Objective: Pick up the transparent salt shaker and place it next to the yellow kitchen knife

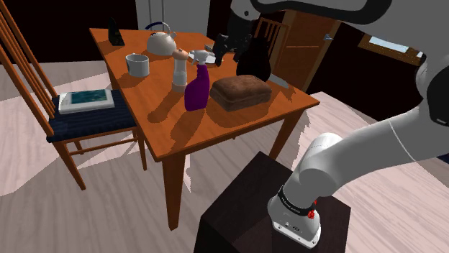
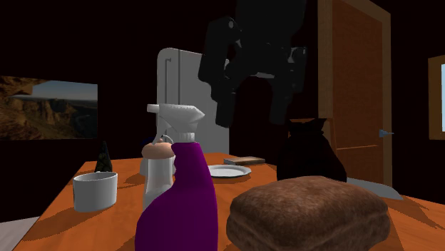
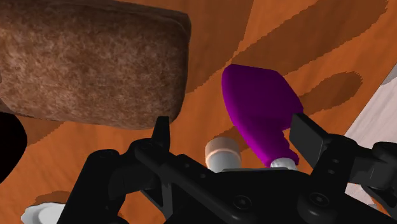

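Fingers [image 2: 225,107] of the black gripper [image 2: 251,118] stand wide apart and clasp nothing; they hang in the air above the orange-brown table [image 1: 216,133], touching no object. In the wrist view the salt shaker [image 3: 222,151] sits between the two spread fingers but well beneath them. It is seen from above as a round pale cap, with the purple spray bottle [image 3: 257,108] just beside it and a brown loaf [image 3: 89,63] near both. The shaker is a whitish upright cylinder with a peach-brown top (its body reads more milky than clear). In the shoulder view it stands near the table's middle, between a white mug [image 1: 137,65] and the spray bottle, with a pale kettle [image 1: 161,42] beyond it. That view also takes in a wooden chair [image 1: 93,123] with a book [image 1: 86,99] on its seat. The second exterior view looks low across the tabletop: the spray bottle half hides the shaker, and a white plate [image 2: 229,171] lies behind them, near a black rounded object [image 2: 310,153]
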### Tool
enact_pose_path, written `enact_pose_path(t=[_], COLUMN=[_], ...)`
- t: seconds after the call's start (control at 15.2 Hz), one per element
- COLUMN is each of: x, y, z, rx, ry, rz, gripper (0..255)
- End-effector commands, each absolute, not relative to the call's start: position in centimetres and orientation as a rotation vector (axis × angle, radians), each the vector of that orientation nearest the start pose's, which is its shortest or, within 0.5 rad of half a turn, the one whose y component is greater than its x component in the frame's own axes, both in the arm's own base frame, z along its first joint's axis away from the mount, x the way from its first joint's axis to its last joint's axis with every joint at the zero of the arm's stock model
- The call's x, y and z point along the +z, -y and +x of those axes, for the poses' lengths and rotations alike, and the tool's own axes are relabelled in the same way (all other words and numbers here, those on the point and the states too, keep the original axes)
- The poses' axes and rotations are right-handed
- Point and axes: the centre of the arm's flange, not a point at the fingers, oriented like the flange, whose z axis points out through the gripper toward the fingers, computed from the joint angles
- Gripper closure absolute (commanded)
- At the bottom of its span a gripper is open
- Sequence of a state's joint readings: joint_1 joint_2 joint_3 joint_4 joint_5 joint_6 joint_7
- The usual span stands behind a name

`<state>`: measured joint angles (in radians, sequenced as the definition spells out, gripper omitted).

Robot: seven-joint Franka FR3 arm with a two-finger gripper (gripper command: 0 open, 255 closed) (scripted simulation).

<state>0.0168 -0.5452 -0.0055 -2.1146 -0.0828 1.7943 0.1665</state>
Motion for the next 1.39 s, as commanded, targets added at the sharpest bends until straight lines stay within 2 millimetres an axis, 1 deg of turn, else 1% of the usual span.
enact_pose_path(t=[0.0,0.99,1.06,1.32], x=[64.2,62.6,62.6,60.6], y=[0.2,-0.7,-0.7,-0.4], z=[42.6,62.3,62.3,62.8], rx=[-0.373,-0.393,-0.393,-0.393], ry=[-0.224,-0.174,-0.174,-0.174], rz=[-3.179,-3.241,-3.242,-3.242], gripper=[0,0,0,0])
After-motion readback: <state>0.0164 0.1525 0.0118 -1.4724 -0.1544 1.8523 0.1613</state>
